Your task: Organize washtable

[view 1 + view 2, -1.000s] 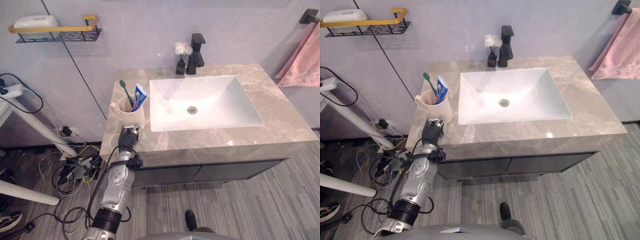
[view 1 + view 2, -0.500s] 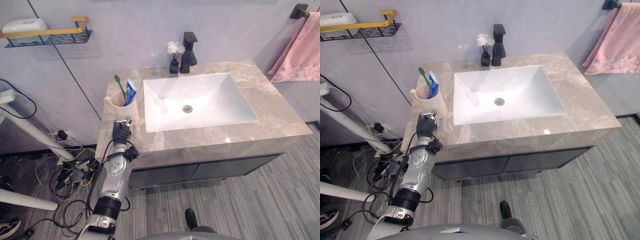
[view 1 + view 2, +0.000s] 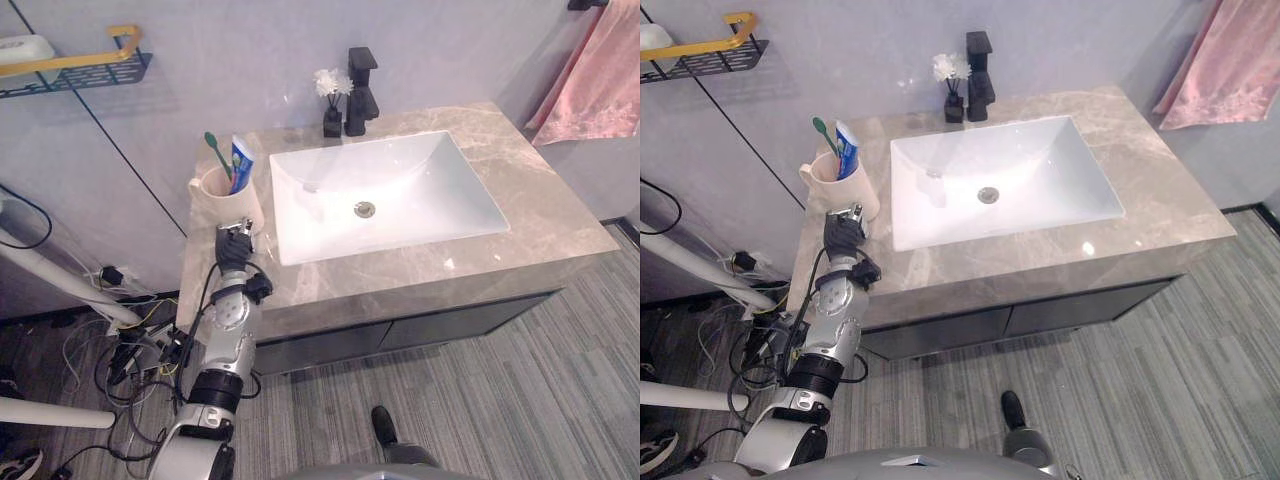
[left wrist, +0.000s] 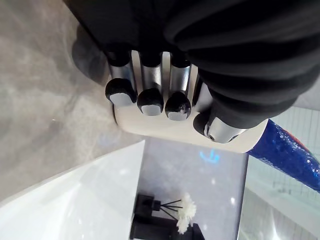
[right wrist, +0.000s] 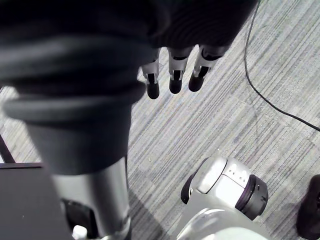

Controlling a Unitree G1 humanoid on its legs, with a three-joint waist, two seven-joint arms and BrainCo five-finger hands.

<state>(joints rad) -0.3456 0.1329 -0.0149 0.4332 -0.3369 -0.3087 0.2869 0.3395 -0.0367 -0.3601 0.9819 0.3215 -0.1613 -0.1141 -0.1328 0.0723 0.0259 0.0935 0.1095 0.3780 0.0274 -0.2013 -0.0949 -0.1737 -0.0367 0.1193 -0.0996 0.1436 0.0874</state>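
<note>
The left hand (image 3: 235,247), loosely bent and empty, is just before the cup (image 3: 225,205) beside the sink (image 3: 400,185); it should probably open wider and grip low, keeping the cup upright, while the right hand (image 5: 172,75) hangs relaxed.

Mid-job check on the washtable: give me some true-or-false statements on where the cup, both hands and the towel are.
1. The beige cup holds a green toothbrush and a blue toothpaste tube. True.
2. The left hand reaches into the white rectangular basin. False: it is over the marble counter just in front of the cup, to the left of the basin.
3. The small black vase of white flowers stands next to the black faucet. True.
4. The pink towel lies in the basin. False: it hangs on the wall to the right.
5. The right hand grips the toothbrush. False: its fingers hang open over the grey striped floor.
</note>
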